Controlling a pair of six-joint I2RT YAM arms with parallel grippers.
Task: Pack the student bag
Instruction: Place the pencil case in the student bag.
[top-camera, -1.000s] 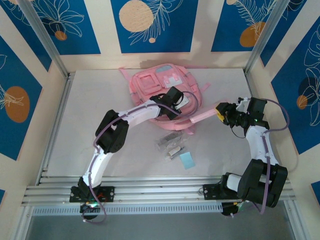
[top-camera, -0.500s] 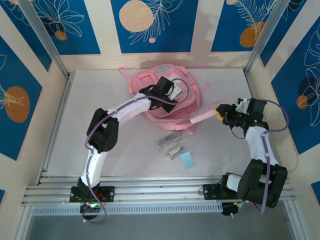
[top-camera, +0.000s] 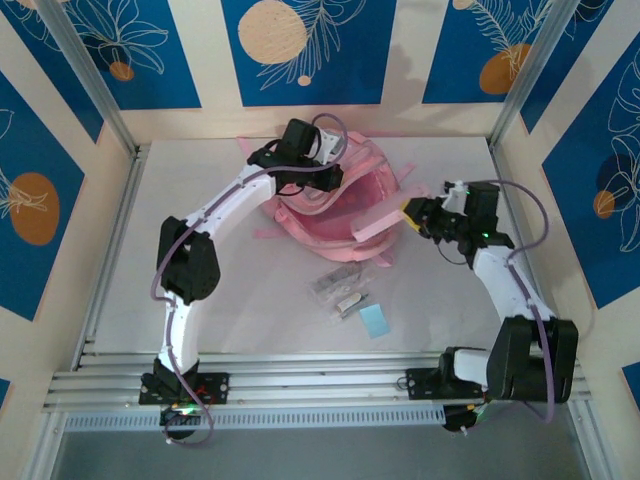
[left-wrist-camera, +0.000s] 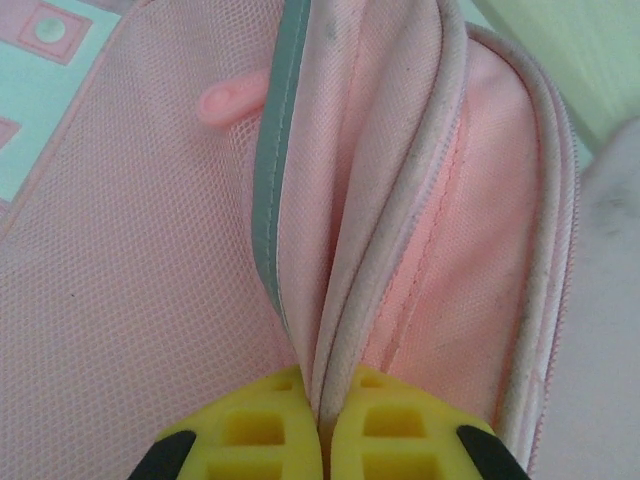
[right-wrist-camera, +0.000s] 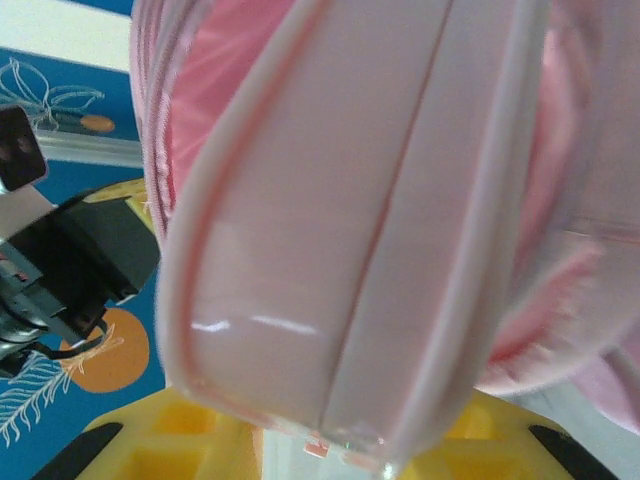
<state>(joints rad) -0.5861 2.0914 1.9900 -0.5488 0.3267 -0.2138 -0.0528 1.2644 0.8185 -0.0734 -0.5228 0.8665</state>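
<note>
The student bag (top-camera: 345, 228), a big soft pink backpack, lies at the back middle of the table with its mouth pulled open. My left gripper (top-camera: 322, 180) is at the bag's far upper edge. In the left wrist view that gripper (left-wrist-camera: 322, 425) is shut on the grey-trimmed zipper rim of the bag (left-wrist-camera: 400, 200). My right gripper (top-camera: 411, 213) is just right of the bag, shut on a flat glossy pink case (top-camera: 384, 223) whose free end points into the opening. The right wrist view shows the case (right-wrist-camera: 340, 220) between the yellow fingers of the gripper (right-wrist-camera: 340, 445).
Several clear packets (top-camera: 340, 287) and a small pale blue card (top-camera: 374, 320) lie on the table in front of the bag. Pink straps (top-camera: 268, 233) trail off the bag's left side. Metal frame posts (top-camera: 520, 70) and walls close in the back and sides.
My left gripper has moved toward the back wall with the bag's rim, pulling the mouth open. My right gripper has moved left, bringing the pink case to the opening.
</note>
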